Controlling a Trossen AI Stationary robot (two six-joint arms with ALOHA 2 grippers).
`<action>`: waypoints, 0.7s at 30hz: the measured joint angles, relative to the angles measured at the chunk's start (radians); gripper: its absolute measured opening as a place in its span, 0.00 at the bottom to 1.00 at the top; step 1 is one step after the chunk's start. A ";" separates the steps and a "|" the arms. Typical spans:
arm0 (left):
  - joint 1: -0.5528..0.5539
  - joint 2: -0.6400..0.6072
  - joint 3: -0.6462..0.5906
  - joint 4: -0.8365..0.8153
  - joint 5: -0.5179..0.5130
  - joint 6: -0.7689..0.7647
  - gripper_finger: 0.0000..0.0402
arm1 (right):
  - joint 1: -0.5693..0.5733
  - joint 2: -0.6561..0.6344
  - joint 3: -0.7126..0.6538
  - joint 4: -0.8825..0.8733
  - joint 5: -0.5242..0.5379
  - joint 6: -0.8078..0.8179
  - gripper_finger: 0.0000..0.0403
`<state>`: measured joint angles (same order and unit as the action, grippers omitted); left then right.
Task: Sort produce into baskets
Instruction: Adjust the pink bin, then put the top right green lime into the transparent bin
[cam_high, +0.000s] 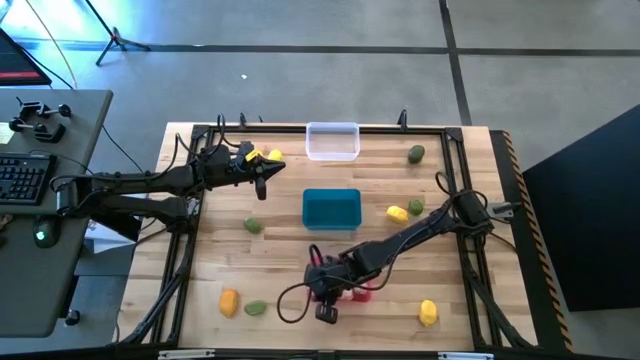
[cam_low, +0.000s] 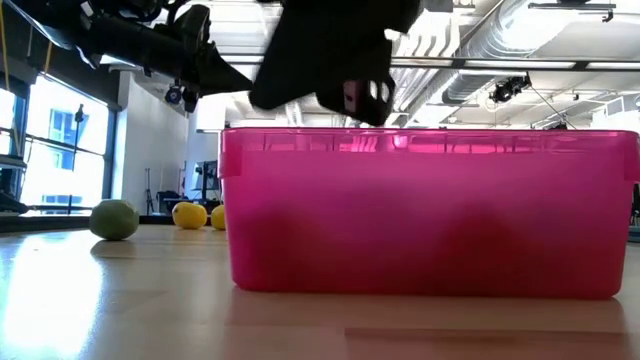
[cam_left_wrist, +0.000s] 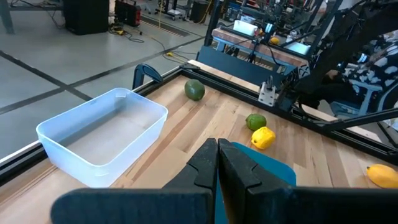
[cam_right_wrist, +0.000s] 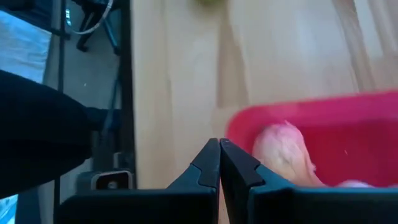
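The red basket (cam_low: 430, 210) stands near the table's front edge and holds a whitish-pink bulb (cam_right_wrist: 283, 152). My right gripper (cam_right_wrist: 219, 144) hangs shut just above that basket's left end (cam_high: 322, 298), with nothing in it. The teal basket (cam_high: 331, 208) sits mid-table and the clear basket (cam_high: 332, 140) at the far edge. My left gripper (cam_high: 262, 182) is shut and empty, raised over the far left of the table, and points toward the teal basket (cam_left_wrist: 267, 174) and the clear basket (cam_left_wrist: 102, 137). Loose produce lies scattered on the wood.
Yellow pieces (cam_high: 262, 155) lie by the left gripper. Green pieces (cam_high: 416, 153) (cam_high: 415, 205) and a yellow one (cam_high: 397, 212) lie at the right. Another green piece (cam_high: 254, 226) lies left of the teal basket. Near the front lie an orange piece (cam_high: 229, 301), a green (cam_high: 256, 308) and a yellow (cam_high: 428, 313). A black frame (cam_high: 455, 135) rims the table.
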<state>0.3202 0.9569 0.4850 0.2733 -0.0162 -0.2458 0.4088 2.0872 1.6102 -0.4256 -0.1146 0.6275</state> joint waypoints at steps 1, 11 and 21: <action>0.000 0.000 0.000 0.000 0.000 -0.005 0.00 | 0.000 -0.001 0.012 -0.003 0.001 -0.006 0.00; 0.000 0.000 0.000 0.000 0.008 -0.024 0.00 | -0.055 -0.116 0.046 -0.092 0.240 -0.065 0.00; 0.020 0.000 0.000 -0.080 0.049 -0.034 0.00 | -0.209 -0.052 0.044 0.140 0.179 -0.183 0.00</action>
<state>0.3404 0.9573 0.4850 0.1931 0.0327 -0.2800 0.1996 2.0353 1.6543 -0.2861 0.0649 0.4445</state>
